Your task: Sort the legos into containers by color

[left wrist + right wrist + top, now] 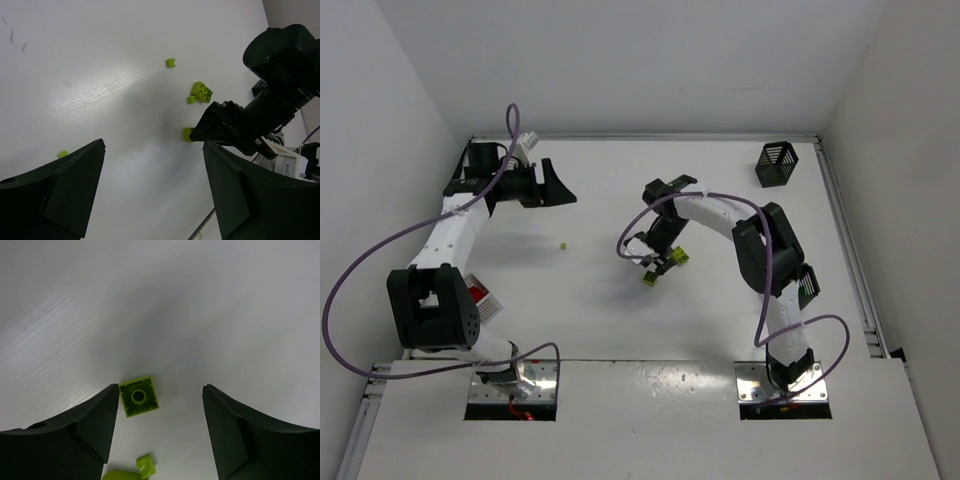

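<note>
You've got at least 2 containers in the top view: 2 black baskets (pixel 778 164). Yellow-green legos (pixel 201 91): 5 pcs in the left wrist view, i.e. 1 studded clump + 4 small singles. Right wrist view gives you 3 pcs: 1 square plate (pixel 139 396), 1 small bit (pixel 146 464), 1 cut off at the bottom edge. Top view resolves approx. 3 green spots, too small to count properly. Arms: 2, left arm (pixel 448 232) & right arm (pixel 712 210).
</note>
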Robot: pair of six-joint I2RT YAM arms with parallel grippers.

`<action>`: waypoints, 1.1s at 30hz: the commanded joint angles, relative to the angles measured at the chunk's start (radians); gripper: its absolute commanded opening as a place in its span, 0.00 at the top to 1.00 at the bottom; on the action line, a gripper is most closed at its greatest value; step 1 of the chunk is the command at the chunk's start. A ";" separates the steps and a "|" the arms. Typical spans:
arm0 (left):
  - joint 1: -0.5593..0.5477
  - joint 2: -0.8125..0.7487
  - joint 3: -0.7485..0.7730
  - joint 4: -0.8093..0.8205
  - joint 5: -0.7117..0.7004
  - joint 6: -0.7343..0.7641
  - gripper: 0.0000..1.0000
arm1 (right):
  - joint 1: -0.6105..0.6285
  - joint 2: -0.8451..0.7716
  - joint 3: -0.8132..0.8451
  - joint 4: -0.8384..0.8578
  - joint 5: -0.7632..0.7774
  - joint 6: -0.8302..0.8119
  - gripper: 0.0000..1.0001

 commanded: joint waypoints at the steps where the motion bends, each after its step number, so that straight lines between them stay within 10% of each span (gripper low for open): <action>1: 0.015 -0.040 -0.007 0.021 0.035 0.005 0.15 | 0.009 0.010 0.032 -0.094 0.013 -0.112 0.32; 14: 0.024 -0.040 -0.007 0.031 0.054 0.005 0.15 | 0.009 0.103 0.049 -0.064 0.060 -0.140 0.31; 24: 0.024 -0.029 0.022 0.031 0.054 0.005 0.15 | -0.043 0.004 0.000 -0.007 0.008 -0.097 0.81; 33: 0.000 0.005 0.092 0.020 0.018 0.049 0.15 | -0.299 -0.236 0.020 0.644 0.048 1.175 0.95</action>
